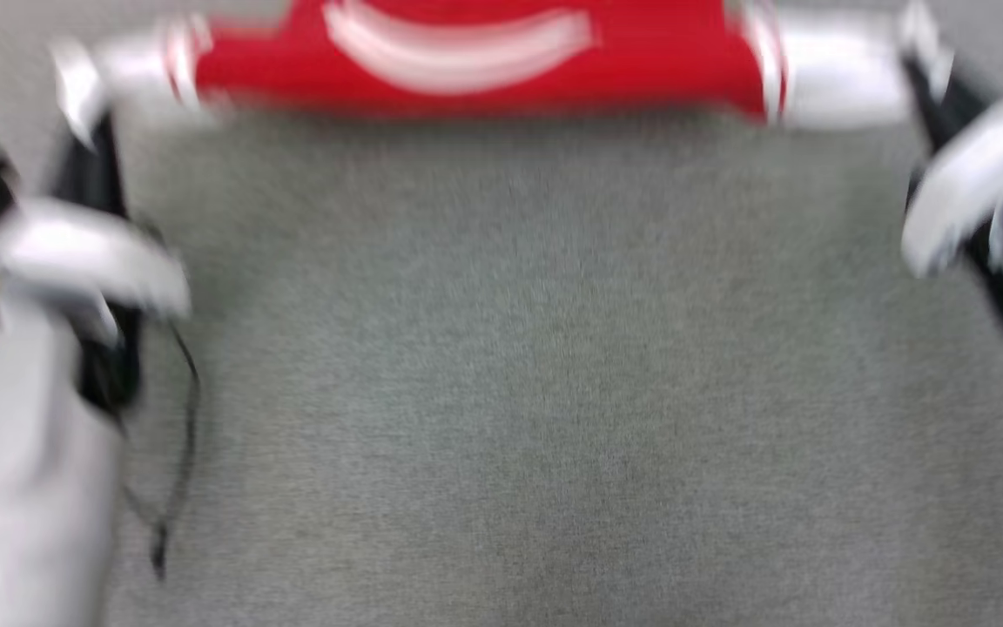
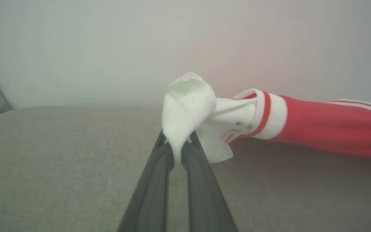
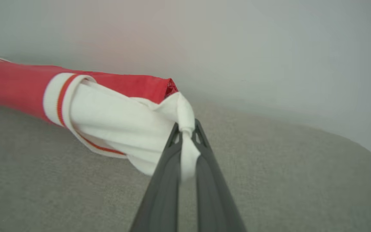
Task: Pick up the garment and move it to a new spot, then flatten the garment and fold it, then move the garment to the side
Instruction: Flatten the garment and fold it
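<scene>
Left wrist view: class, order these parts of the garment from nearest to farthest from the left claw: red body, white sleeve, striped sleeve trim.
1. White sleeve, clamped in the shut left claw.
2. Striped sleeve trim, just to its right.
3. Red body, farthest right.

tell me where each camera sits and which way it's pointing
Head view: on the head, facing down at a grey surface and the stretched red jersey; pale forearms at both edges.
Left wrist view: on that wrist, along the left claw, shut on a white sleeve.
Right wrist view: likewise, right claw shut on the other sleeve.
Shared: the jersey's red body.
</scene>
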Motion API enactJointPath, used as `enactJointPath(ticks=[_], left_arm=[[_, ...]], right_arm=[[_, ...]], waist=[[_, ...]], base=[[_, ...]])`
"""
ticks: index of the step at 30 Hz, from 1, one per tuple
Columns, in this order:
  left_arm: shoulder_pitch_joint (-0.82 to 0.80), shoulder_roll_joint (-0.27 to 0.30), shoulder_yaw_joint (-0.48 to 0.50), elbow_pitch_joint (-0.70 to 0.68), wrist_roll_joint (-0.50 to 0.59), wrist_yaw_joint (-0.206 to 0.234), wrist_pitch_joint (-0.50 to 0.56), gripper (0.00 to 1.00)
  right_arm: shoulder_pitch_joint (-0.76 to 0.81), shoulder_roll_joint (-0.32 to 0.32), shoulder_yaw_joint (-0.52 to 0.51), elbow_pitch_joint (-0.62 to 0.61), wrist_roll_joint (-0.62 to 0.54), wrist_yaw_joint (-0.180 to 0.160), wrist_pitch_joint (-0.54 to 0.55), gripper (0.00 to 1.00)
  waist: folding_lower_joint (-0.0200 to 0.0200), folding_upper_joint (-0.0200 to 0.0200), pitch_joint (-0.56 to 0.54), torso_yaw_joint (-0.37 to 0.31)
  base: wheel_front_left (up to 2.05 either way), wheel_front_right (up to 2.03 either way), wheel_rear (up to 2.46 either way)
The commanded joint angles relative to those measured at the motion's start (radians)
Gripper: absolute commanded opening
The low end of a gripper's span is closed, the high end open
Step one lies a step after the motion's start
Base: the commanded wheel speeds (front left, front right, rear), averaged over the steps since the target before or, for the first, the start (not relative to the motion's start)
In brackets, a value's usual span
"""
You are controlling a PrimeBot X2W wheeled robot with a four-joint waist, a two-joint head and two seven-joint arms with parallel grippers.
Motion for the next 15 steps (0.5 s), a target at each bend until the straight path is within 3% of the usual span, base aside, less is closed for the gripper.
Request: enactJointPath(ticks=[1, 10, 15], left_arm=[[0.093, -0.004, 0.008, -0.038, 0.006, 0.022, -0.007, 0.00], [0.543, -0.027, -0.015, -0.252, -0.012, 0.109, 0.072, 0.00], [0.711, -0.024, -0.017, -0.349, -0.019, 0.157, 0.125, 0.00]], right_arm=[[0.097, -0.006, -0.039, -0.036, 0.001, -0.002, 0.015, 0.00], [0.619, 0.085, -0.223, -0.277, -0.024, -0.002, 0.140, 0.00], [0.806, 0.127, -0.277, -0.370, -0.072, -0.002, 0.196, 0.00]], waist=[[0.0001, 0.0000, -0.107, 0.021], [0.0001, 0.0000, -0.295, 0.039], [0.0001, 0.0000, -0.352, 0.040]], base=[[0.00, 0.00, 0.00], [0.00, 0.00, 0.00], [0.00, 0.00, 0.00]])
